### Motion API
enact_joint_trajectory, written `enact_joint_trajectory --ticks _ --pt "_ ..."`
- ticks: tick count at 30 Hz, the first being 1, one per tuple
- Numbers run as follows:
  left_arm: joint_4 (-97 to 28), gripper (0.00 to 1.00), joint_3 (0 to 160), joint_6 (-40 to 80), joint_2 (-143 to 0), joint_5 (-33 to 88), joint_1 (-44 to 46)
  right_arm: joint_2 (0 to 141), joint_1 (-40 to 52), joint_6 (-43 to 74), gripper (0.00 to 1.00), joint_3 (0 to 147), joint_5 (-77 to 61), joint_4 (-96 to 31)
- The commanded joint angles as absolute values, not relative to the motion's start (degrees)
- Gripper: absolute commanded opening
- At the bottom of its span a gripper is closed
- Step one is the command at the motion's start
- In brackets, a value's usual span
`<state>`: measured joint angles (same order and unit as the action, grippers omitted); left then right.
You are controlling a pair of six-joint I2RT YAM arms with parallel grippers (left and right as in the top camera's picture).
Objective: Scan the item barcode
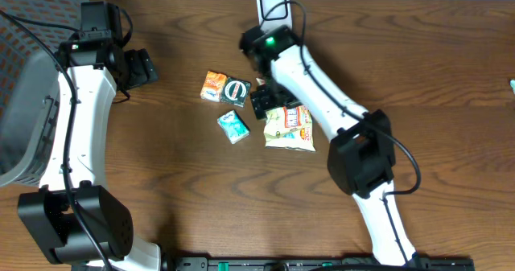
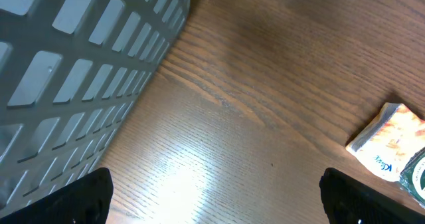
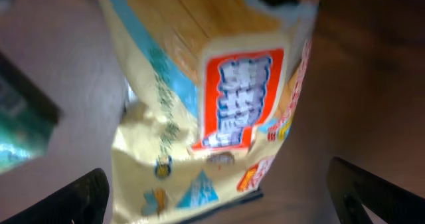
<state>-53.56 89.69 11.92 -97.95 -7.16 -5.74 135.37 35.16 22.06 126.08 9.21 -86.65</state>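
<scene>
Jaws wide, right gripper [image 3: 219, 199] over cream, red-labelled snack bag [image 3: 199, 117]

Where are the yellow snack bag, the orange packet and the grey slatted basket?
Yellow snack bag [image 1: 294, 130]: overhead view, printed front.
Orange packet [image 1: 213, 86]: overhead view, top face.
Grey slatted basket [image 2: 73, 58]: left wrist view, side wall.

A grey slatted plastic basket [image 1: 24, 102] stands at the left edge of the brown wood-grain table [image 1: 201, 190]. Near the table's middle lie three small packets: an orange-and-white paper packet [image 1: 213, 86] touching a dark green packet with a round label [image 1: 236, 92], and a teal packet [image 1: 233, 126] just below them, apart.
</scene>
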Motion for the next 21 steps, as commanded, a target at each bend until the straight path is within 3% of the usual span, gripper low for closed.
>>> enact_joint_trajectory --ticks 1,12,21 --pt "-53.7 0.98 89.4 11.4 -98.5 -7.0 -5.9 135.3 38.9 28.5 0.99 124.2 22.1 -83.0" --pt "-53.7 0.98 89.4 11.4 -98.5 -7.0 -5.9 135.3 43.0 29.3 0.99 112.7 29.5 -68.5" --pt "-53.7 0.98 89.4 11.4 -98.5 -7.0 -5.9 135.3 40.8 30.2 0.99 106.6 29.8 -66.0"
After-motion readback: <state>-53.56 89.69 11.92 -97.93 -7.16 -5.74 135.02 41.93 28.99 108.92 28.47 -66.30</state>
